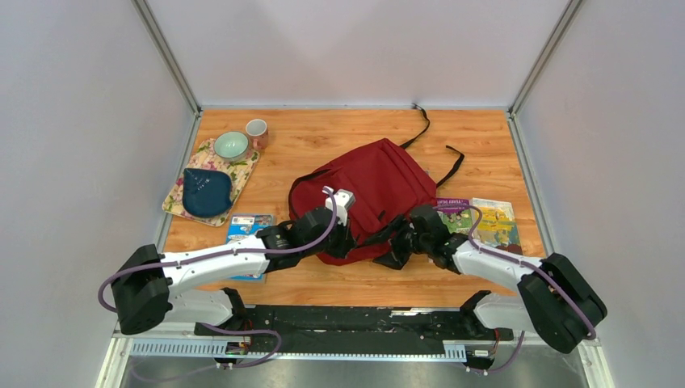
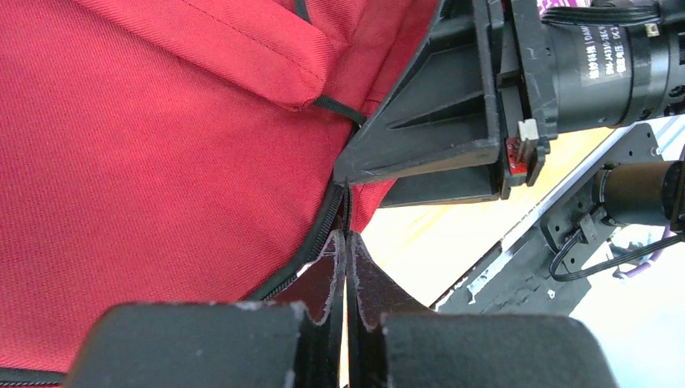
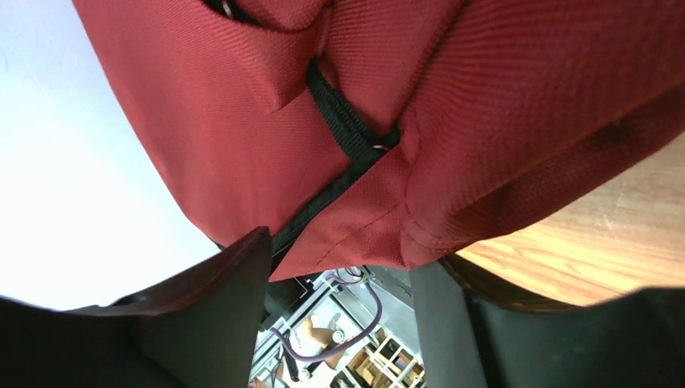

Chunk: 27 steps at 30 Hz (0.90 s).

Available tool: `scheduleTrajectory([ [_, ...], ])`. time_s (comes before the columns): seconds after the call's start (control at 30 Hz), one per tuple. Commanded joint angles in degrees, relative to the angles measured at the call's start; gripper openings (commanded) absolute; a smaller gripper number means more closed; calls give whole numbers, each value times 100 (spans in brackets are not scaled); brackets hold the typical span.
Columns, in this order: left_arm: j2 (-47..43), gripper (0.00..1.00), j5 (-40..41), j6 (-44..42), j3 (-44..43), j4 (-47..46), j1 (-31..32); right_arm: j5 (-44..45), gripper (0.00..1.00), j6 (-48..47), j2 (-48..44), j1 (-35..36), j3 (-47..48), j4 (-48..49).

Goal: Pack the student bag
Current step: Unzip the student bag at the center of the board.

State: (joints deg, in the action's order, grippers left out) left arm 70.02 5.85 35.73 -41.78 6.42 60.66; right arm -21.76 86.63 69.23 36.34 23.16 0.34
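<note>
The student bag (image 1: 367, 190), a dark red backpack with black straps, lies mid-table with its near edge lifted between both grippers. My left gripper (image 1: 346, 239) is at that near edge. In the left wrist view its jaws (image 2: 346, 242) are pressed together on the black zipper (image 2: 311, 250) at the edge of the red fabric (image 2: 145, 162). My right gripper (image 1: 399, 249) is just to its right. In the right wrist view (image 3: 339, 271) its jaws stand wide apart, with a corner of the bag (image 3: 355, 234) and a black strap (image 3: 339, 121) hanging at the tips.
A floral mat (image 1: 240, 170) at the left holds a dark blue plate (image 1: 206, 192) and a green bowl (image 1: 231, 145), with a cup (image 1: 257, 132) beside it. A blue book (image 1: 245, 229) lies by my left arm. Books (image 1: 485, 220) lie right of the bag.
</note>
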Motion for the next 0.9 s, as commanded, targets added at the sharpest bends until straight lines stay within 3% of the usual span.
scheduleTrajectory([
  [0.0, -173, 0, -189, 5, 3, -360, 42, 189, 60, 337, 283, 49, 312, 371],
  [0.03, -173, 0, -189, 5, 3, -352, 51, 198, 55, 293, 353, 49, 338, 370],
  [0.07, -181, 0, -180, 5, 12, -334, 51, 207, 42, 250, 380, 49, 365, 327],
  [0.13, -234, 0, -145, 5, 38, -290, 51, 303, 31, 5, 337, 49, 461, 178],
  [0.27, -392, 0, 266, -39, 126, -132, 51, 847, 0, -828, 152, 40, 812, -768],
  [0.57, -955, 0, 1698, -154, 302, 720, 51, 1490, 0, -2948, -243, 40, 1989, -1799],
  [0.87, -1578, 0, 2491, 13, 557, 1204, 42, 1394, 0, -4628, 204, -39, 3089, -2371],
])
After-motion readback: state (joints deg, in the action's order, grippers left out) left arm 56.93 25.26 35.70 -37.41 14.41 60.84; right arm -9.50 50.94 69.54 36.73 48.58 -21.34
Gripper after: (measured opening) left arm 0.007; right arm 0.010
